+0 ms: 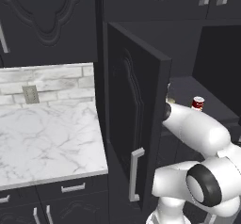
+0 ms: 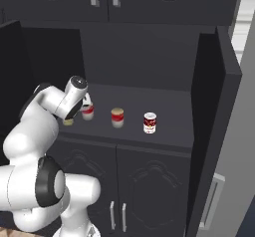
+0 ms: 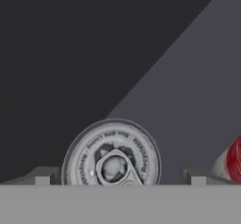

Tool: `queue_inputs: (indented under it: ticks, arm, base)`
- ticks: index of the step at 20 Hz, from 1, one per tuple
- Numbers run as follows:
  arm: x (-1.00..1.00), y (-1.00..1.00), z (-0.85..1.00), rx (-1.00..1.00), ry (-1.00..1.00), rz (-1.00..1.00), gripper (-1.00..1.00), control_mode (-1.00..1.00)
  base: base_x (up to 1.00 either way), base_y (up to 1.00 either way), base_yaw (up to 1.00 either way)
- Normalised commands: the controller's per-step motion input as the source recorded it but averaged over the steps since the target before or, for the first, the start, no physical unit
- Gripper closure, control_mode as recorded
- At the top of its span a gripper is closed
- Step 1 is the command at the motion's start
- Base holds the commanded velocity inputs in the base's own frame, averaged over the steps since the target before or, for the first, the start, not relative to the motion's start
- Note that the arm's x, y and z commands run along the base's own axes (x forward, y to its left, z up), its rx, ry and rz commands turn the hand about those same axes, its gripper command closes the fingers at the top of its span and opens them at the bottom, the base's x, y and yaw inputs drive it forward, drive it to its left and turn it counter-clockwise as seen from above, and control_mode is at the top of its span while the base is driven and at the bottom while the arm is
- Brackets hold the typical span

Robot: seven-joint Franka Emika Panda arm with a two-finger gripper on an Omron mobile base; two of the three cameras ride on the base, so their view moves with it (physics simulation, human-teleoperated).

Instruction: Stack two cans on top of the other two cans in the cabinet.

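- The cabinet (image 2: 149,57) is seen standing open, its ornate door (image 1: 134,124) swung outward with the long silver bar handle (image 1: 135,173) near its lower edge.
- Four cans are found on the dark inner shelf (image 2: 169,111), set in a loose row and all upright.
- In the right base view, the rightmost can (image 2: 150,122) shows its red-and-white label; it is kept apart from the middle can (image 2: 117,117), which stands to its left.
- A third can (image 2: 88,111) is placed further left, just beside the hand; the fourth can (image 2: 68,122) is mostly hidden behind the arm at the shelf's left end.
- The fingers (image 3: 117,175) are spread wide — nothing is held between them.
- In the hand view, the silver lid and pull tab of the can below (image 3: 113,155) are seen from above, lying between the two finger tips; whether the tips touch it cannot be told.
- At the right edge of the hand view, the red band of a neighbouring can (image 3: 231,161) is caught just beside the right tip.
- From the left base view, one can (image 1: 198,103) is plainly visible past the arm, and a second can's tan lid shows beside the door's edge — the others are blocked by the open door and the arm.
- A marble tabletop (image 1: 47,143) is seen left of the cabinet, backed by a pale brick wall (image 1: 56,84) with an outlet (image 1: 31,94).
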Motion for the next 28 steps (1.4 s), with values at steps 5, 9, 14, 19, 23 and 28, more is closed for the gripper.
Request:
queue_inputs:
  ticks: [5,9,14,19,23,28]
  arm:
    - [0.00,0.04,-0.15,0.00,0.00,0.00,-1.00,-1.00]
    - [0.02,0.09,-0.15,0.00,0.00,0.00,-1.00,-1.00]
    - [0.01,0.05,-0.19,0.00,0.01,0.00,1.00,-1.00]
    - [0.00,0.00,-0.13,0.00,0.02,0.00,1.00,-1.00]
    - [-0.09,-0.04,-0.05,0.00,0.00,0.00,1.00,-1.00]
    - [-0.22,-0.12,0.04,0.00,-0.01,0.00,1.00,-1.00]
  base:
    - [0.00,0.00,0.00]
    - [0.00,0.00,0.00]
    - [0.00,0.00,0.00]
    - [0.00,0.00,0.00]
    - [0.00,0.00,0.00]
    - [0.00,0.00,0.00]
